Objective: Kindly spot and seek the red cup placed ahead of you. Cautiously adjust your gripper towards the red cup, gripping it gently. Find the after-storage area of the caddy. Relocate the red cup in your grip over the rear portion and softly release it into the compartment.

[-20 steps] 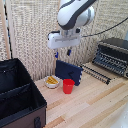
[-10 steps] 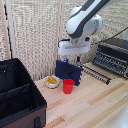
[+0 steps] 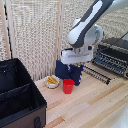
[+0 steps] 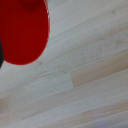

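gripper (image 3: 73, 75) just above upright red cup (image 3: 68, 86), fingers spread open

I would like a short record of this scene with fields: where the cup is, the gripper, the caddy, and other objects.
cup: the red cup stands upright on the wooden table, empty-handed by the arm
gripper: gripper hangs above the cup, apart from it; fingers open
caddy: the caddy at the exterior view's left, both bays look empty
other objects: cream bowl with yellow pieces beside the cup; toaster oven at the exterior view's right
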Robot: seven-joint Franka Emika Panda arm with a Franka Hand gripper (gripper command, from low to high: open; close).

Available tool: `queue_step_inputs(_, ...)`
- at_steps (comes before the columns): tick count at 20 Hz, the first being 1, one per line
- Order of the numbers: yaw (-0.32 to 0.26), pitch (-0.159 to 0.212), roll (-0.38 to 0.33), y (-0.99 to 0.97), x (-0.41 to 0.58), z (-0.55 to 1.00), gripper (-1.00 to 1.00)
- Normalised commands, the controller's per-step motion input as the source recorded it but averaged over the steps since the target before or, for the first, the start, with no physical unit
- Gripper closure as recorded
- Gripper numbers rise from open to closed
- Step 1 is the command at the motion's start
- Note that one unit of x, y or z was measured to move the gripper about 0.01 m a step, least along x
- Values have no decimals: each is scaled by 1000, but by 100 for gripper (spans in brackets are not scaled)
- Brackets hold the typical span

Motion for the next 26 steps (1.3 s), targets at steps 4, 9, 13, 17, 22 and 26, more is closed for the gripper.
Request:
queue_step_inputs(4, -10, 55, -17, 29, -184, -406, -100)
queue_step_inputs(9, 0, 42, -60, 216, -151, -316, -100)
queue_step_inputs(13, 0, 28, -98, 256, -124, -263, -100)
queue_step_inputs(17, 0, 28, -153, 316, -101, -252, 100)
queue_step_inputs(22, 0, 19, -85, 166, -73, -260, 100)
queue_step_inputs(26, 4, 19, -27, 11, -58, -254, 100)
